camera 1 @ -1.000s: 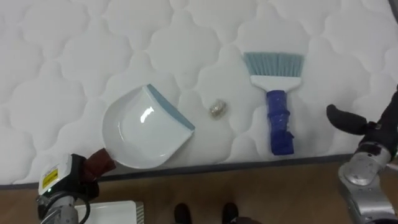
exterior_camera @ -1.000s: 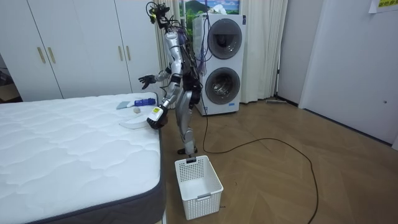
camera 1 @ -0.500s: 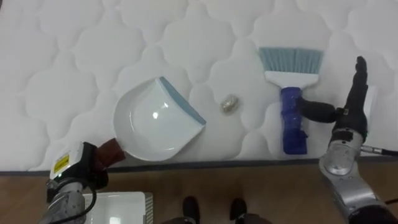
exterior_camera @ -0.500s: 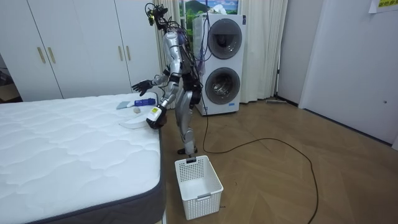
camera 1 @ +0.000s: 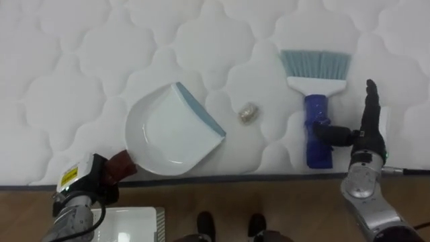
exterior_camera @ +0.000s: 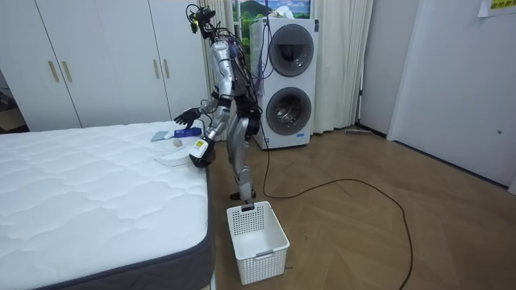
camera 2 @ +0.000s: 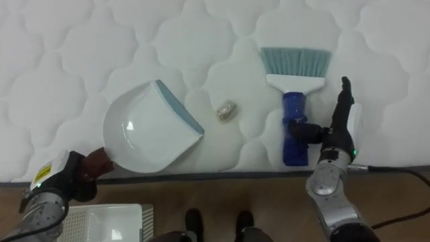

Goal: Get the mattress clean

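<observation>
A white dustpan (camera 1: pixel 171 131) with a grey-blue lip lies on the quilted mattress (camera 1: pixel 80 60) near its front edge. My left hand (camera 1: pixel 99 180) is shut on the dustpan's reddish-brown handle (camera 1: pixel 122 163) at the lower left. To the right lies a brush (camera 1: pixel 317 128) with a blue handle and pale blue bristles pointing away from me. A small crumpled scrap (camera 1: pixel 248 112) sits between dustpan and brush. My right hand (camera 1: pixel 367 124) stands open just right of the brush handle, fingers straight, thumb reaching across over the handle.
A white plastic basket (exterior_camera: pixel 256 232) stands on the wooden floor by the bed's corner, below my left hand (exterior_camera: pixel 200 153). I stand at the mattress edge, with stacked washing machines (exterior_camera: pixel 286 80) behind and wardrobes (exterior_camera: pixel 97 56) beyond the bed.
My right hand has come in from the right edge over the mattress to the brush handle, its thumb now over it. The left hand keeps hold of the dustpan.
</observation>
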You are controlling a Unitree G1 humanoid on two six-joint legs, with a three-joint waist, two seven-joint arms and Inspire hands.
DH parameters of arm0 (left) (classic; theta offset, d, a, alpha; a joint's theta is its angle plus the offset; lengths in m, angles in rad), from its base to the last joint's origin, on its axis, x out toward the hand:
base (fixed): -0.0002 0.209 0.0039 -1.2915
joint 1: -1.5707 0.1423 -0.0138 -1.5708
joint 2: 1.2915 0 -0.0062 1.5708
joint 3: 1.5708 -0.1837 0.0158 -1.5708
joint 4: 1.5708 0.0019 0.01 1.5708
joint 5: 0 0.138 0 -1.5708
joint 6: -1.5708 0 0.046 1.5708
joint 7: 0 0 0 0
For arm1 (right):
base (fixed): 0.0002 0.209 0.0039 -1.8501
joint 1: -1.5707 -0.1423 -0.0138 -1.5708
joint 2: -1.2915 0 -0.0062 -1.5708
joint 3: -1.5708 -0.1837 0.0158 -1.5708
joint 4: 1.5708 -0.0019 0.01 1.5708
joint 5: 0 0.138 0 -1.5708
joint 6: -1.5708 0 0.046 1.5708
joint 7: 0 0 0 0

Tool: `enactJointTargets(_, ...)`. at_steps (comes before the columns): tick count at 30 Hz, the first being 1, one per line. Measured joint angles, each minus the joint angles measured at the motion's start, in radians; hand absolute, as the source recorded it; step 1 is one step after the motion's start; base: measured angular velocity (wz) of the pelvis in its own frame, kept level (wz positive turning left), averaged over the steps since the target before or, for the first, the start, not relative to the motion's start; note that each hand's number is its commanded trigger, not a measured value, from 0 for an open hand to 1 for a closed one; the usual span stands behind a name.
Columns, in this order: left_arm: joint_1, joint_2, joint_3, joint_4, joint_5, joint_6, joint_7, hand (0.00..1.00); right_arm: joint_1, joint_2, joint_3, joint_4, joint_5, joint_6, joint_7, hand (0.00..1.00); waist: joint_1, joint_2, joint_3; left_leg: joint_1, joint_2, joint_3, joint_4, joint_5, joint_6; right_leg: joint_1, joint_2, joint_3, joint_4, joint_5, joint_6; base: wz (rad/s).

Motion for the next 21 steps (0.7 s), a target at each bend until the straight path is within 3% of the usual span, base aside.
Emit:
enactJointTargets(2,-0.02,0.0,-0.018,0.0,0.0,0.003,-0.016,1.0,-0.012,0.0,0.008,0.04,0.003,0.001,0.006,0.0,0.017,0.0,0.0004,0.0,0.0,0.0,0.001,0.0,0.0,-0.001,0.0,0.0,0.0,0.0,0.0,0.0)
enactJointTargets(10,-0.024,0.0,-0.019,0.003,0.0,0.002,-0.024,1.0,-0.025,0.0,0.03,0.108,0.013,-0.003,0.027,0.0,0.019,0.003,0.0027,0.0,0.0,-0.003,0.001,0.0,0.0,0.003,-0.001,-0.004,-0.002,0.0,0.0,0.01)
enactJointTargets(16,-0.027,0.0,-0.02,0.002,0.001,-0.001,-0.02,1.0,-0.046,-0.004,0.03,0.139,0.018,-0.018,0.063,0.0,0.018,0.017,0.0122,-0.001,0.0,-0.003,0.001,0.0,0.0,0.002,-0.001,-0.005,0.0,0.0,0.0,0.0)
enactJointTargets(21,-0.036,0.0,-0.037,0.002,0.0,0.0,-0.02,1.0,-0.059,-0.006,0.03,0.168,0.017,-0.022,0.109,0.0,0.019,0.02,0.0135,-0.002,0.0,-0.003,0.004,0.0,0.0,0.002,-0.001,-0.006,0.001,0.0,0.0,0.0)
